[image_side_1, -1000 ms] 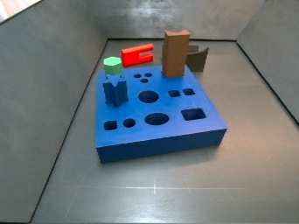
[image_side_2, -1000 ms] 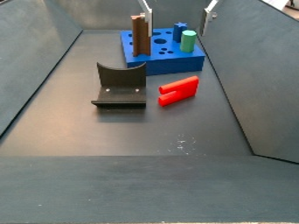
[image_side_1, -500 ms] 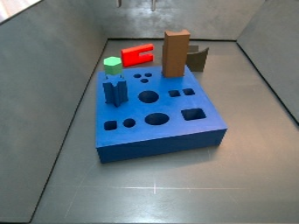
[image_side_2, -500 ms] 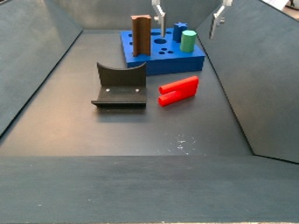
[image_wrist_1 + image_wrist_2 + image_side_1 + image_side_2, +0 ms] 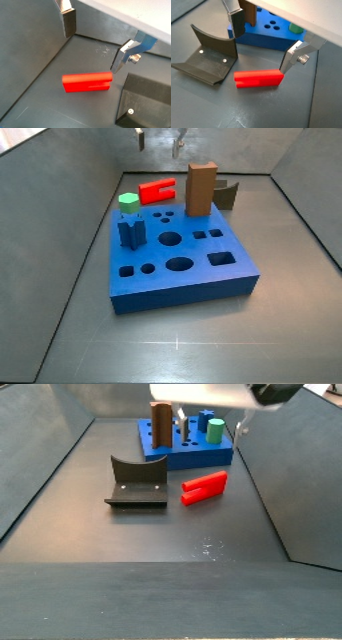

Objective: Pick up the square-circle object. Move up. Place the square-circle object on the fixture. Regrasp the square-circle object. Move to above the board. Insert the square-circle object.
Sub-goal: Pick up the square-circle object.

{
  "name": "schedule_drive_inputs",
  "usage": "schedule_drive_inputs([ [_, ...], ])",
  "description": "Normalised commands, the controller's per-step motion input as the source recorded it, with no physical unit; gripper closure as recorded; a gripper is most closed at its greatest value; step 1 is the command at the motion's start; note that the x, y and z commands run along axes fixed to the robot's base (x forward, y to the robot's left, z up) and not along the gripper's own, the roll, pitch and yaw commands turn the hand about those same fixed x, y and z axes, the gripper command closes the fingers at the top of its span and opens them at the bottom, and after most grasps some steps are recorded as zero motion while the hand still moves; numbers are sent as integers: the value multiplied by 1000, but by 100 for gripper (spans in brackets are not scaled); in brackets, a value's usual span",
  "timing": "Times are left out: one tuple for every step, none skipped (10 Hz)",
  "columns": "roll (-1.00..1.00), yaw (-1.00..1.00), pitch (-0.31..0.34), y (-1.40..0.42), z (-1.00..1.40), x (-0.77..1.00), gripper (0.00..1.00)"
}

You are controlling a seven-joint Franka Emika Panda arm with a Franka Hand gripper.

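The gripper [image 5: 258,42] has come lower since a moment ago, its fingers spread wide above the square-circle object [image 5: 258,78], which lies untouched on the floor near the fixture [image 5: 136,481].

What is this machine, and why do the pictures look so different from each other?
It is a robot arm with one hand made of two flat silver fingers. Two cameras ride on its wrist and look down past the fingers. Two more stand beside the table and watch from the sides. On the dark floor lies a small bright red block with a notched end; this is the piece the robot is meant to pick up. The hand hangs open above it and holds nothing. Nearby stands a dark curved bracket on a base plate. Farther off is a thick blue board with round and square holes, with a tall brown post, a green-topped peg and a dark blue peg standing on it.
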Motion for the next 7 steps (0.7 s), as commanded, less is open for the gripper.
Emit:
schedule_drive_inputs([
  [0, 0, 0, 91, -246, 0, 0],
  [151, 40, -16, 23, -811, 37, 0],
  [173, 0, -87, 0, -860, 0, 0],
  [183, 0, -123, -23, -769, 0, 0],
  [143, 0, -129, -3, -629, 0, 0],
  [133, 0, -106, -29, -517, 0, 0],
  [123, -23, -84, -17, -466, 3, 0],
])
